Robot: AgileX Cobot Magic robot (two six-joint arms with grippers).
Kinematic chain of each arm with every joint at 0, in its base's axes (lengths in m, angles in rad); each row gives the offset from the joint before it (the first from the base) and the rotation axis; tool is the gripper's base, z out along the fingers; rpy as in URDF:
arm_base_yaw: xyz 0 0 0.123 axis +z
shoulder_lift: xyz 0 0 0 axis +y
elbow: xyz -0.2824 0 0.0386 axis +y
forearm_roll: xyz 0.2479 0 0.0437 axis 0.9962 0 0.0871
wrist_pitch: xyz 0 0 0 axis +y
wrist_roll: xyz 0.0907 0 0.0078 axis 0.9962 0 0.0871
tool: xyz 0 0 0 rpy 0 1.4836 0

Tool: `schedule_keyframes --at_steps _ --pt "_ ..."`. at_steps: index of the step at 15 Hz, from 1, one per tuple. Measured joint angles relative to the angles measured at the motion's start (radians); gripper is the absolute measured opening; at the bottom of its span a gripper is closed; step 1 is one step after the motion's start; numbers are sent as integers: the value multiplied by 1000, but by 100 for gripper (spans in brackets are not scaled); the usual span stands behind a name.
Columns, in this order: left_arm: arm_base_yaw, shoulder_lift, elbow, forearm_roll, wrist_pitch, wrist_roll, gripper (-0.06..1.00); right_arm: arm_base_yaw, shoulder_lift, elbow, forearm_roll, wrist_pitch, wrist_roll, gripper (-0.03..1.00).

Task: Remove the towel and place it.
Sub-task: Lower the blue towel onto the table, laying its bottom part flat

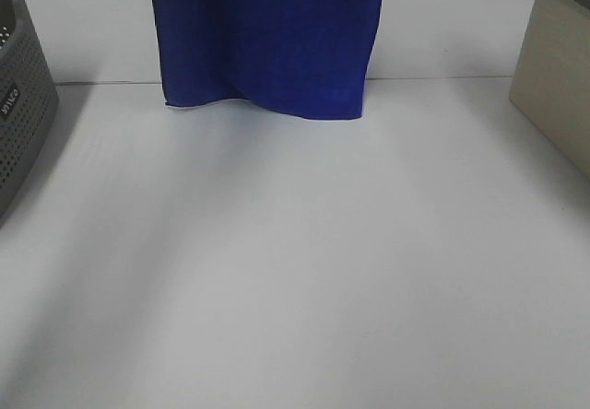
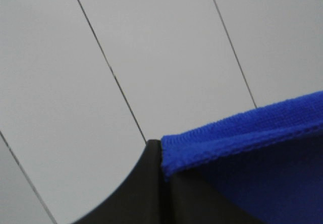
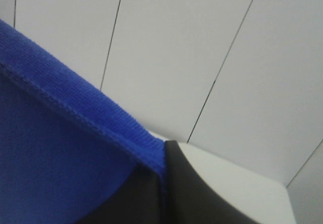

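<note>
The royal-blue towel (image 1: 267,36) hangs down from above the exterior high view, its lower hem just touching the white table (image 1: 295,262) at the back. Both arms are out of that view. In the left wrist view my left gripper (image 2: 160,156) is shut, its dark jaws pinching a stitched corner of the towel (image 2: 242,133). The right wrist view shows my right gripper (image 3: 164,158) shut on the other top corner of the towel (image 3: 60,133). Behind both corners I see only a pale panelled surface.
A grey perforated basket (image 1: 20,96) stands at the table's left edge. A beige box (image 1: 558,68) with a grey lid stands at the right edge.
</note>
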Motion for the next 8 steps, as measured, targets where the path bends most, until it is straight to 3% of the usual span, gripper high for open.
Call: schedule_keyframes --at_steps 2,4,6,8 --pt "-34 -41 0 -188 309 221 0 -1 -26 0 96 159 -30 2" --pt "-34 -62 0 -378 549 376 0 -2 -44 0 146 308 -64 2" --pt "-34 -96 0 -460 781 426 0 -3 -69 0 184 474 -72 2" --pt "-34 -128 0 -485 864 427 0 -3 -88 0 224 615 -49 2"
